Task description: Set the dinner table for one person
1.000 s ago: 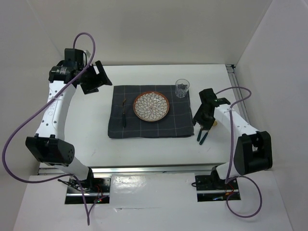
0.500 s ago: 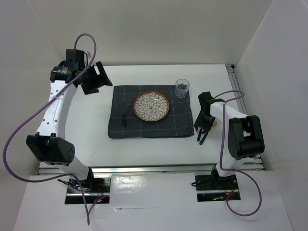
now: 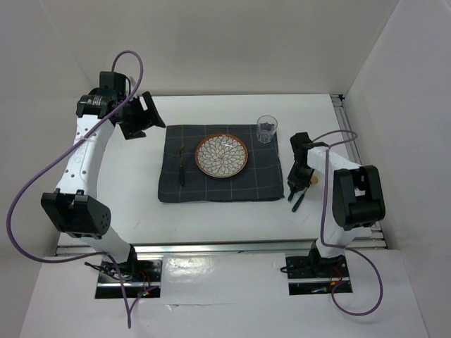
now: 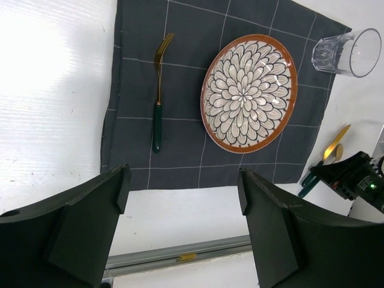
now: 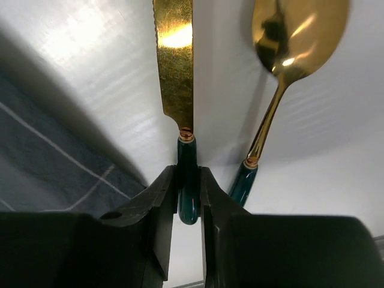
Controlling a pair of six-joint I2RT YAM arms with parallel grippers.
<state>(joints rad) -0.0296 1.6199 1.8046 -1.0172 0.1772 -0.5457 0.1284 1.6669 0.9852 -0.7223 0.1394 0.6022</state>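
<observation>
On the white dinner table [image 3: 127,176] lies a dark grey checked cloth [image 3: 264,179] with a patterned plate [image 3: 221,155], a gold fork with a green handle [image 3: 181,165] left of it and a glass [image 3: 267,129] at its far right corner. My right gripper [image 3: 299,184] is just right of the cloth, shut on the green handle of a gold knife [image 5: 176,60]. A gold spoon [image 5: 294,30] lies beside the knife. My left gripper [image 3: 137,116] is open and empty, held high at the far left; its view shows the fork [image 4: 158,90] and the plate [image 4: 249,93].
White walls stand on three sides. A metal rail [image 3: 211,248] runs along the near edge and another rail [image 3: 343,116] along the right edge. In the left wrist view the glass [image 4: 348,53] and the cloth [image 4: 138,174] show.
My right arm has folded, its elbow swinging in and up, while the gripper stays low on the knife right of the cloth. My left gripper has shifted slightly.
</observation>
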